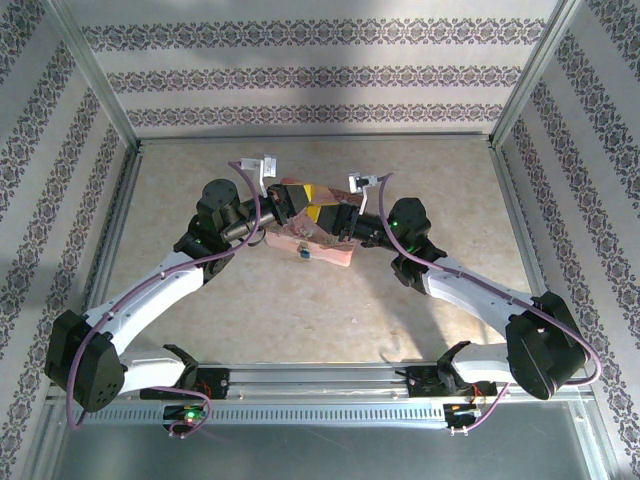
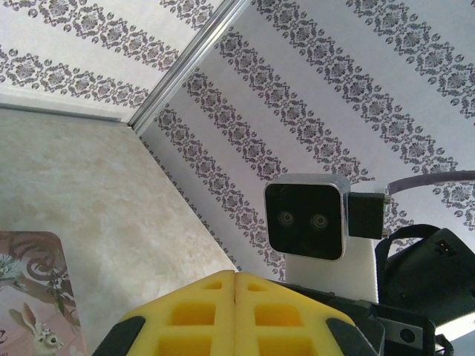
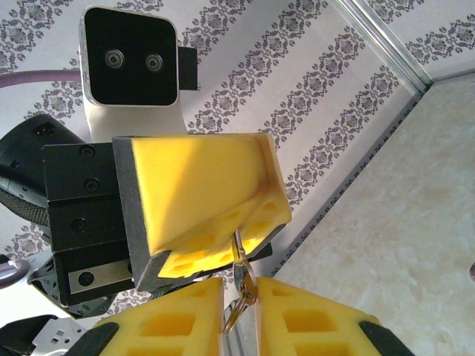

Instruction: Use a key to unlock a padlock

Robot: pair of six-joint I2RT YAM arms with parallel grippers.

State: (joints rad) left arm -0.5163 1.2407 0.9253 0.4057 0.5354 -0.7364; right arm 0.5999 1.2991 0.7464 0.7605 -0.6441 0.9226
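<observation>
From above, the left gripper (image 1: 303, 195) and right gripper (image 1: 330, 213) meet tip to tip over the pink tin (image 1: 340, 256) and hide what passes between them, while the padlock (image 1: 300, 253) sits at the tin's near edge, apart from both. The left wrist camera shows its own yellow fingers (image 2: 193, 315) pressed flat together. The right wrist camera shows the key (image 3: 240, 285), top end in the left pads' seam, lower part in the narrow gap between the right fingers (image 3: 312, 322); whether these pinch it, I cannot tell.

Bright, even lighting; soft shadows; mild overexposure; close foreground slightly blurred.
</observation>
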